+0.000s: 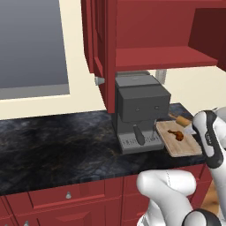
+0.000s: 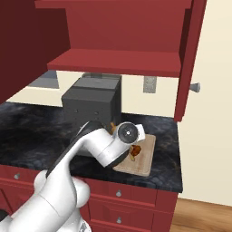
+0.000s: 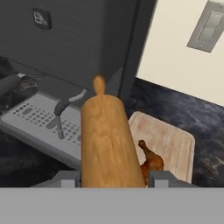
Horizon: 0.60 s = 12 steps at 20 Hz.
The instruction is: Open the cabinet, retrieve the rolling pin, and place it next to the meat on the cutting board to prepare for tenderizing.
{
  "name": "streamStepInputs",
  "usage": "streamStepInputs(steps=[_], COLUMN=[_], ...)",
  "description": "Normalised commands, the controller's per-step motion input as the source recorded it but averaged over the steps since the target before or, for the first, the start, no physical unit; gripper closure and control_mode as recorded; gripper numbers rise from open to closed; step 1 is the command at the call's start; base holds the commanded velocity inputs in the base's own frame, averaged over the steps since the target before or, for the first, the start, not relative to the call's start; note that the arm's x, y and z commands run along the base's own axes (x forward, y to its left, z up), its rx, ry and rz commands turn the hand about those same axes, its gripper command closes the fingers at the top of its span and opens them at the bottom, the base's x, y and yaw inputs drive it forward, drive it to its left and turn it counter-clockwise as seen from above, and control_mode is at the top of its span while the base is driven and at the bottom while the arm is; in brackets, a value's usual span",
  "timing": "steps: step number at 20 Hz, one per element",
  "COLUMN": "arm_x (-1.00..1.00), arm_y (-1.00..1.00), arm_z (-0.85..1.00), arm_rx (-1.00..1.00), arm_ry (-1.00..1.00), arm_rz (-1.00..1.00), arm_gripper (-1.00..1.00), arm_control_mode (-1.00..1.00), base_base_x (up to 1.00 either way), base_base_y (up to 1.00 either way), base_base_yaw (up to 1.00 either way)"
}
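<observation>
The hand view has my gripper (image 3: 113, 179) shut on the rolling pin (image 3: 109, 140), a light wooden cylinder that runs away from the camera with its thin handle at the far end. It hangs over the left part of the cutting board (image 3: 175, 142), well above the counter. The meat (image 3: 151, 159) lies on the board, right beside the pin. From the left base view, the gripper (image 1: 189, 128) holds the rolling pin (image 1: 181, 120) over the back edge of the cutting board (image 1: 183, 149), behind the meat (image 1: 177, 134). The cabinet (image 1: 163, 57) stands open above.
A grey coffee machine (image 1: 139, 110) stands directly left of the board, its drip tray (image 3: 39, 120) close to the pin. An open cabinet door (image 2: 188, 59) hangs over the counter's right end. Red drawers (image 1: 66, 194) line the front. The dark counter (image 1: 53, 145) stretches left.
</observation>
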Motion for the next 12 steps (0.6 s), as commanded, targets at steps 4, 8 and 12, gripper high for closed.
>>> streamStepInputs(steps=[4, 8, 12], arm_x=[0.16, 0.25, 0.19], arm_y=[-0.03, 0.00, 0.00], arm_z=[-0.40, -0.34, -0.30], arm_rx=[0.00, -0.01, -0.02], arm_ry=[0.01, 0.04, 0.06], arm_rz=[-0.01, 0.00, 0.00], arm_gripper=[1.00, 1.00, 1.00], arm_control_mode=[-1.00, -1.00, -1.00], base_base_x=[0.00, 0.00, 0.00], base_base_y=[0.00, 0.00, 0.00], base_base_yaw=[0.00, 0.00, 0.00])
